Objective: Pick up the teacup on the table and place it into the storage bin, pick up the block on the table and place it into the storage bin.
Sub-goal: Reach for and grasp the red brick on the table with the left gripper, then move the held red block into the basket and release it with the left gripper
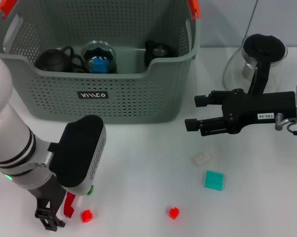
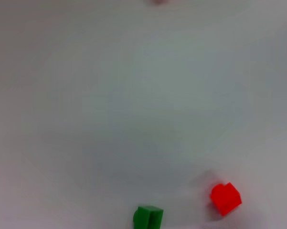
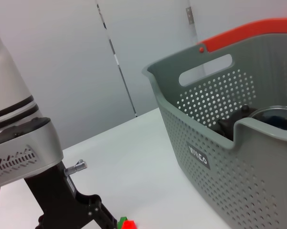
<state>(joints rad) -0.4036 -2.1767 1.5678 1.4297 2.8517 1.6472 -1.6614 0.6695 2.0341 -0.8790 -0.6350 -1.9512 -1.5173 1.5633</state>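
Readable markings: two labels.
The storage bin (image 1: 96,74) carries a small black label (image 1: 92,95) with white lettering at 6 o'clock on its front wall, reading roughly "WILCO". A white sticker (image 1: 263,116) on the right arm (image 1: 267,106) bears digits too small to read.

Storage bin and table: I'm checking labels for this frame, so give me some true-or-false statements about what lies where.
1. The grey-green perforated plastic storage bin holds dark teaware. True.
2. The flat teal square block lies inside the bin. False: it lies on the white table.
3. The right claw is open and holds nothing. True.
4. The left claw hovers above the bin. False: it is low at the table's near edge, beside a small red block.
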